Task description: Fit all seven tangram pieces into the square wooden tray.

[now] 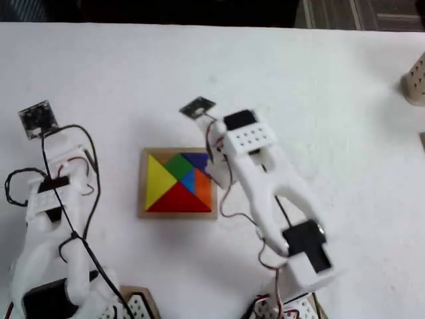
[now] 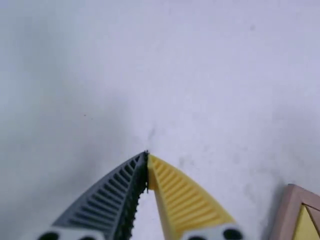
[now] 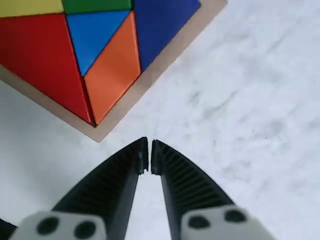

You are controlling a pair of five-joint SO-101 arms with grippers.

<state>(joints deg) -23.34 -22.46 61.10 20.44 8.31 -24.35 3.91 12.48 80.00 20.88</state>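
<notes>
Tray: set near the middle of the table, filled with coloured pieces lying flat.
Right gripper: jaws closed tip to tip, nothing held; positioned over the table just beside a tray corner.
Left gripper: jaws closed, nothing held; positioned over the table, apart from the tray.

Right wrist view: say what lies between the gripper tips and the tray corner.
Bare table only, between the shut right gripper and the tray, per the right wrist view.
</notes>
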